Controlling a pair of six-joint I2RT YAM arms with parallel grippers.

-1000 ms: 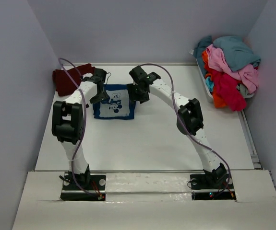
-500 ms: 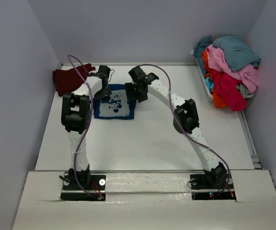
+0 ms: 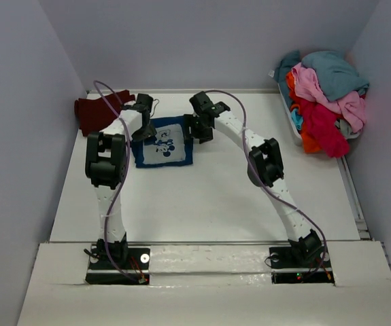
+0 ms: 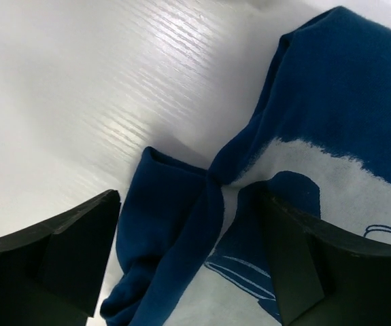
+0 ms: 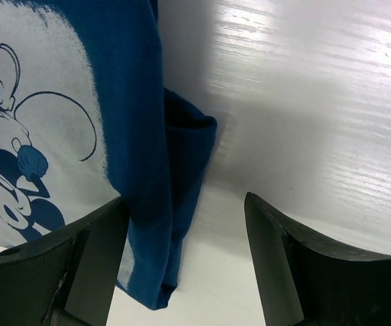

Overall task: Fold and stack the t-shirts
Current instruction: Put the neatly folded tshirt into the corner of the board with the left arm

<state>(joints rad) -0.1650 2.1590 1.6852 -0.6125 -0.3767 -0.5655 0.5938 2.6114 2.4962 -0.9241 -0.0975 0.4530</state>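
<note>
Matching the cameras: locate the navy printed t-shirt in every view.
Top external: navy t-shirt, folded, far middle of the table.
Left wrist: navy t-shirt across the right side.
Right wrist: navy t-shirt down the left side.
Shared landmark: its white cartoon print.

My table (image 3: 209, 197) is just a plain white top with fine ridges running across it, kinda shiny where the light hits. A folded navy t-shirt (image 3: 164, 144) lies flat on it toward the back, a bit left of centre. Its cartoon print faces up, and the cloth is bunched into thicker folds along its left and right edges. A maroon t-shirt (image 3: 92, 113) sits crumpled in the far left corner, not touching the navy one. At the far right edge there's a white bin (image 3: 292, 128) heaped with more t-shirts (image 3: 328, 85): teal, pink, red, orange.
</note>
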